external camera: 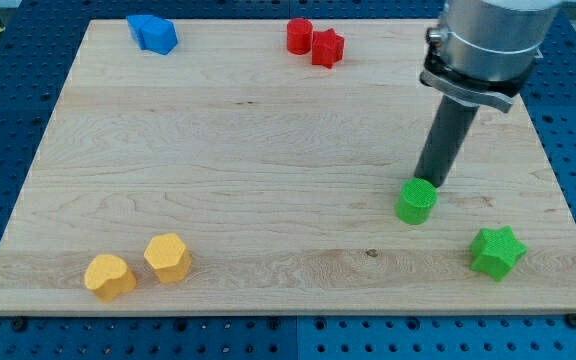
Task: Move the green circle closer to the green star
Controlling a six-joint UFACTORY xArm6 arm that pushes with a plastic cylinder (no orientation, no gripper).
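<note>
**Tip behind the circle, star down to the right**

Nearest the view's bottom sit two yellow blocks, well out of play at the left. Over on the right, the green star waits near the board's right edge, with little room beyond it. Just up and left of it, the green circle. The rod's tip stands at the circle's far side, touching or nearly so; it's a bare rod, nothing to open or close. A push toward lower left looks open. Farthest off: red blocks and blue blocks.
</note>
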